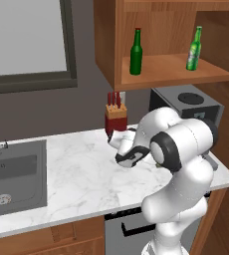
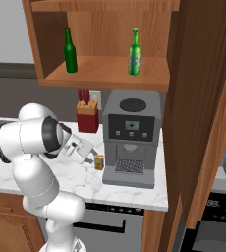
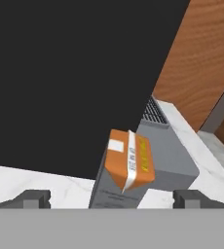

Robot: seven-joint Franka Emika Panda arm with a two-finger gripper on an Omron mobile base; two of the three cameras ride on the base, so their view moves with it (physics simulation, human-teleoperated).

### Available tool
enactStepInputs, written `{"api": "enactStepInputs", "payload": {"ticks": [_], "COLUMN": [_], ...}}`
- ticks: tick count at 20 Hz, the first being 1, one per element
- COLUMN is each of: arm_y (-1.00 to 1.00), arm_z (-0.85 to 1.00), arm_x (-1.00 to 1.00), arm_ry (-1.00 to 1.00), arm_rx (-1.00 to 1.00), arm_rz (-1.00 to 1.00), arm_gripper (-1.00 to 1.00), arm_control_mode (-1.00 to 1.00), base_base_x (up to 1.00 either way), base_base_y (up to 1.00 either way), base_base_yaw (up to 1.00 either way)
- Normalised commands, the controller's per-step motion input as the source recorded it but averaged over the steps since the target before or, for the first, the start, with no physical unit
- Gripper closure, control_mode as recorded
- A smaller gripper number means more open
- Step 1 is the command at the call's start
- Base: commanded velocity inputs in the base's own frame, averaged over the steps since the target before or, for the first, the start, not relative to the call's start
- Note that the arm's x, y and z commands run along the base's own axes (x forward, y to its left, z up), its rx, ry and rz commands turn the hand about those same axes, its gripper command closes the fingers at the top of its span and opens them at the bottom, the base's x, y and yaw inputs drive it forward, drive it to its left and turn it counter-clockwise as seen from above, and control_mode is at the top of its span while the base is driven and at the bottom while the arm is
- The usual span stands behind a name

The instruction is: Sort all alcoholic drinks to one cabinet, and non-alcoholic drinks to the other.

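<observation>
Two alcoholic drinks stand upright on the shelf of the wide brown cabinet: a darker green bottle at the left and a bright green bottle at the right. The oven housing's tall dark side panel stands at the right. A small orange carton, by its look a non-alcoholic drink, stands on the counter against the coffee machine. My gripper is low over the counter, open, pointing at the carton a short way off, with nothing between its fingers.
A red knife block stands at the wall behind the hand. The grey coffee machine fills the counter's right end. A sink is set in the marble counter at the left.
</observation>
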Motion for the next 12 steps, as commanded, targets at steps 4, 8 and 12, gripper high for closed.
{"api": "enactStepInputs", "payload": {"ticks": [4, 8, 12], "arm_y": [-0.17, -0.10, -0.09], "arm_z": [0.00, -0.02, -0.04], "arm_x": [0.00, 0.01, 0.05], "arm_ry": [0.00, 0.00, 0.00], "arm_rx": [-0.02, -0.01, -0.01], "arm_rz": [0.00, 0.00, 0.00], "arm_gripper": [-1.00, -1.00, -1.00], "arm_control_mode": [-1.00, -1.00, -1.00], "base_base_x": [0.00, 0.00, 0.00], "base_base_y": [0.00, 0.00, 0.00], "base_base_yaw": [0.00, 0.00, 0.00]}}
